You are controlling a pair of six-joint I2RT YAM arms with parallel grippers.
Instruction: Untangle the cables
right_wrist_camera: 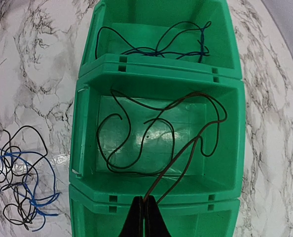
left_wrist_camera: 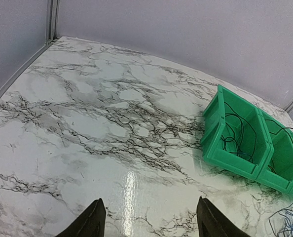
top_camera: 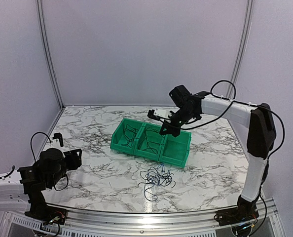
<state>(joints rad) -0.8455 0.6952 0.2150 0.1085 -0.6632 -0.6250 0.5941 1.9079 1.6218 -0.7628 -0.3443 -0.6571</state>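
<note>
A tangle of thin black and blue cables [top_camera: 156,178] lies on the marble table in front of three joined green bins [top_camera: 182,154]; it also shows in the right wrist view [right_wrist_camera: 20,180]. My right gripper [right_wrist_camera: 145,202] hovers over the bins, shut on a thin dark cable [right_wrist_camera: 178,163] whose loops lie in the middle bin [right_wrist_camera: 90,148]. The far bin [right_wrist_camera: 156,17] holds a black and a blue cable [right_wrist_camera: 161,47]. My left gripper [left_wrist_camera: 149,217] is open and empty, low over bare table at the near left.
The table's back and side walls enclose the space. The green bins [left_wrist_camera: 213,143] sit to the right in the left wrist view, with a cable inside the left one [left_wrist_camera: 240,133].
</note>
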